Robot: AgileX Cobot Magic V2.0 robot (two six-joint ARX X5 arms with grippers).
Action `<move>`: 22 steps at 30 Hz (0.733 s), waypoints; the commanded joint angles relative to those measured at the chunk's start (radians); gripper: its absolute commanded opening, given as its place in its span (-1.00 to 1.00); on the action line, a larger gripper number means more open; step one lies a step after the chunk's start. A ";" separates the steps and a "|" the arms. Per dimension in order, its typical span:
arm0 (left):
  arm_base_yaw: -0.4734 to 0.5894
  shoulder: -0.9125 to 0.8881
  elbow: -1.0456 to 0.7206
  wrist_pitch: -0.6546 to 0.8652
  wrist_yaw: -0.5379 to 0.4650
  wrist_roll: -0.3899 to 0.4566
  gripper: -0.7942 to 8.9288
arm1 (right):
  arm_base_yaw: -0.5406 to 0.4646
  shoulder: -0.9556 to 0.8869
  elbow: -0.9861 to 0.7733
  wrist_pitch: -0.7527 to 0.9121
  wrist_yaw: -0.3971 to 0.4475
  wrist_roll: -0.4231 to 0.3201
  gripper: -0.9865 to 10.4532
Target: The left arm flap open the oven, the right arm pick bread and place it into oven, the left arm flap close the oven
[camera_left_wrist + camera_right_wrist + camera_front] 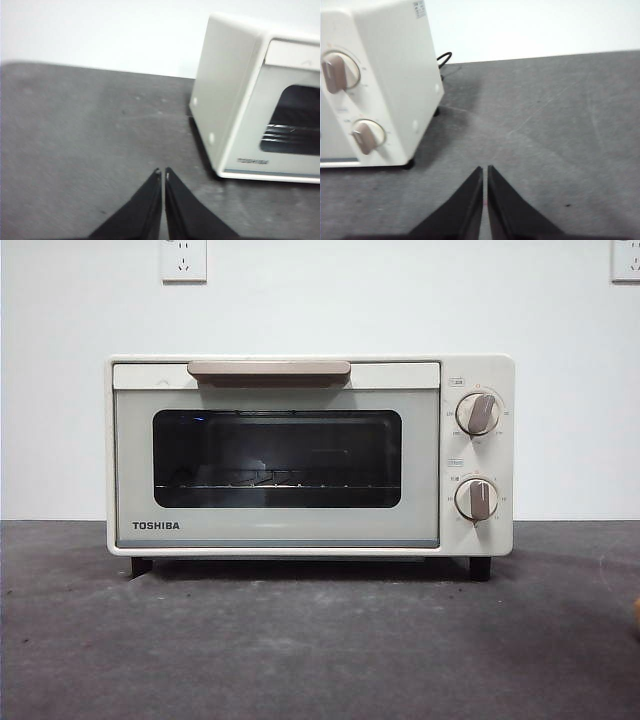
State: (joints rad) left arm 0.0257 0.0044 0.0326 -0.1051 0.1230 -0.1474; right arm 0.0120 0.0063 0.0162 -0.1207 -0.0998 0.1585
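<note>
The oven stands in the middle of the table, back near the white wall; it is a cream-white box with rounded corners and a smooth, faintly glossy shell, on short black feet; its door is shut, with a dark glass window through which a thin wire rack shows, a tan bar handle along the top edge, and black TOSHIBA lettering at the lower corner; two round knobs with tan grips sit one above the other on the panel beside the door; a black cable trails behind the casing; the table is covered in a dark grey, matte, slightly scuffed mat; the left gripper hovers over bare mat off the oven's lettered side, its black tapered jaws pressed together on nothing; the right gripper hovers over the mat off the knob side, jaws likewise together and holding nothing; two white wall sockets sit high on the wall.
</note>
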 commanded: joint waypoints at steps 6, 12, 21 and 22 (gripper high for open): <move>-0.037 0.035 0.079 -0.023 0.014 -0.292 -0.80 | 0.004 -0.001 0.094 -0.031 -0.051 0.232 -0.81; -0.083 0.162 0.277 -0.068 0.017 -0.288 -0.80 | 0.015 0.066 0.286 -0.190 -0.099 0.272 -0.81; -0.135 0.459 0.640 -0.210 0.126 -0.140 -0.80 | 0.015 0.283 0.598 -0.369 -0.298 0.227 -0.81; -0.149 0.486 0.678 -0.225 0.132 -0.129 -0.80 | 0.015 0.308 0.631 -0.392 -0.323 0.206 -0.81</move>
State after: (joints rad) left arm -0.1162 0.4736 0.6727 -0.3290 0.2451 -0.3286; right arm 0.0254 0.2935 0.6147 -0.5030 -0.4011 0.4004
